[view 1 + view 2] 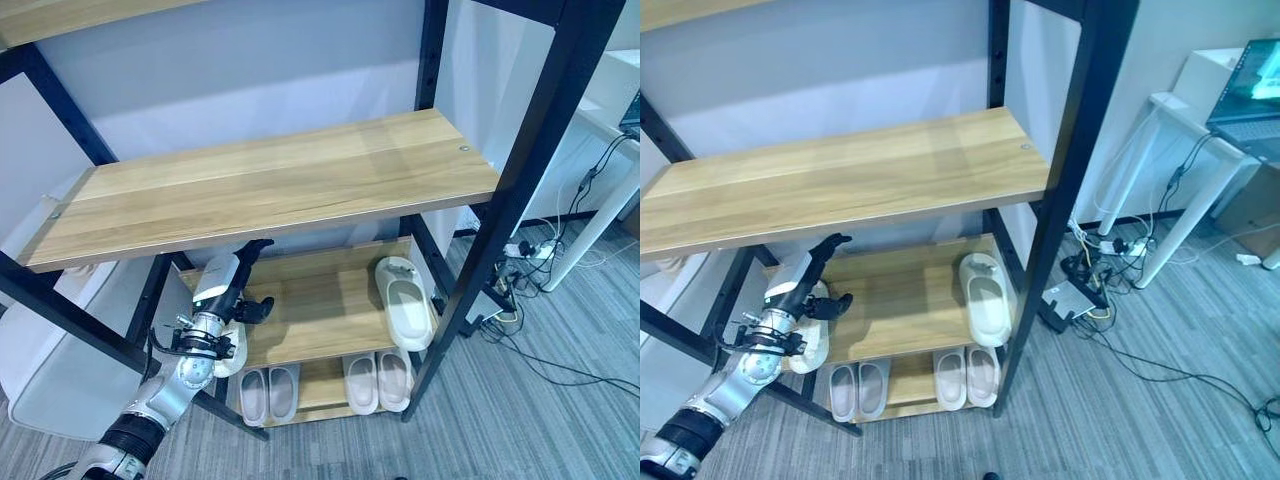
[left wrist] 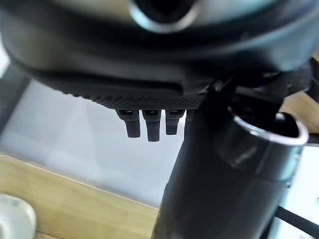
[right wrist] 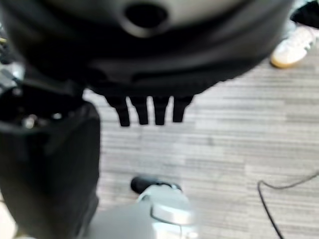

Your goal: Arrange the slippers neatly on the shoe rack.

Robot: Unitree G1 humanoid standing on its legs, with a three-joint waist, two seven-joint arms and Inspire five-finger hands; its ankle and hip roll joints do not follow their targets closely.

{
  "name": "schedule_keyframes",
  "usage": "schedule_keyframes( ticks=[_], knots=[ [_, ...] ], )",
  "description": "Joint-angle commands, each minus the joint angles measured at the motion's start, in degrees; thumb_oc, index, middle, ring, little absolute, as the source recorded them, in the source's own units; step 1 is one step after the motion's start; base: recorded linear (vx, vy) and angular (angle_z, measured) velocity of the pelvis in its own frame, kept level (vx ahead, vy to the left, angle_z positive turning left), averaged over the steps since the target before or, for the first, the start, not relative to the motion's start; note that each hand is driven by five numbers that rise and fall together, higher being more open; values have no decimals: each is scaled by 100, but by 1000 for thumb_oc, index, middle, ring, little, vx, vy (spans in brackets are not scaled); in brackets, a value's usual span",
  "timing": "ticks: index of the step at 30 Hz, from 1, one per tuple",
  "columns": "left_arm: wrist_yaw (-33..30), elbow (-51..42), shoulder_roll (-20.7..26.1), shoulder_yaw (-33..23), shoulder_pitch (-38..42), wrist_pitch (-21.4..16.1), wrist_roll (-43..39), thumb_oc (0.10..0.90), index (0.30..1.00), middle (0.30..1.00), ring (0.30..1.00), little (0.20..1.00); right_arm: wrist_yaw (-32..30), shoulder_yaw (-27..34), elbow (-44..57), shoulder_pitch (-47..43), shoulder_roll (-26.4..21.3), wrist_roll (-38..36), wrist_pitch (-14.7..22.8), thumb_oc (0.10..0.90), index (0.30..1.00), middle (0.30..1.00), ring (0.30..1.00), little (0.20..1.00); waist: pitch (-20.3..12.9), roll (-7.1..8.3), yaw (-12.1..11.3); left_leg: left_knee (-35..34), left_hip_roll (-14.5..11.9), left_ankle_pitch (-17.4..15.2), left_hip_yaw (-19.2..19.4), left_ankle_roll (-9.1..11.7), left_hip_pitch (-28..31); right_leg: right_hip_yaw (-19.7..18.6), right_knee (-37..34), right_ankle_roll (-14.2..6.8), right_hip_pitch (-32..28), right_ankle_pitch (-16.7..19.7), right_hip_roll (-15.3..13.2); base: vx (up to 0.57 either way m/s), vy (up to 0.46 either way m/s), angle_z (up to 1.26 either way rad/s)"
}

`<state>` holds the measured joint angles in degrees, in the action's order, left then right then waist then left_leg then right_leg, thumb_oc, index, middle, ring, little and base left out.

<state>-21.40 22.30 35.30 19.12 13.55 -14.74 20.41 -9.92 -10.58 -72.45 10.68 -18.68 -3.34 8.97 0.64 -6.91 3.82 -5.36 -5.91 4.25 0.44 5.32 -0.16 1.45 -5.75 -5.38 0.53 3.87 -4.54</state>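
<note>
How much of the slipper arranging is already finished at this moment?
Done: two pale pairs stand side by side on the bottom wooden shelf. In hand: nothing; the left hand, fingers straight, hangs over a white slipper at the middle shelf's left edge. Left: pair it with the white slipper lying far right.

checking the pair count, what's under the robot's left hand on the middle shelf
A white slipper lies at the left end of the wooden middle shelf, partly hidden under the open left hand. A second slipper beneath cannot be made out.
</note>
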Motion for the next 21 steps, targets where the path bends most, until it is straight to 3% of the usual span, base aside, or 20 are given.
schedule_keyframes(
  ticks=[1,21],
  knots=[
    [-571,99,423,-685,805,-141,13,800,900,900,900,900,24,62,-157,27,-39,-86,65,800,900,900,900,900,-43,279,-4,36,376,-319,-12,-59,-54,109,75,-367,-198,-521,-97,0,0,0],
    [-703,1038,544,-901,989,54,-402,800,900,900,900,900,43,37,-166,-47,-68,-78,42,800,900,900,900,900,-27,442,-52,36,385,-309,17,-80,-242,59,75,-372,43,-427,-117,0,0,0]
  ],
)
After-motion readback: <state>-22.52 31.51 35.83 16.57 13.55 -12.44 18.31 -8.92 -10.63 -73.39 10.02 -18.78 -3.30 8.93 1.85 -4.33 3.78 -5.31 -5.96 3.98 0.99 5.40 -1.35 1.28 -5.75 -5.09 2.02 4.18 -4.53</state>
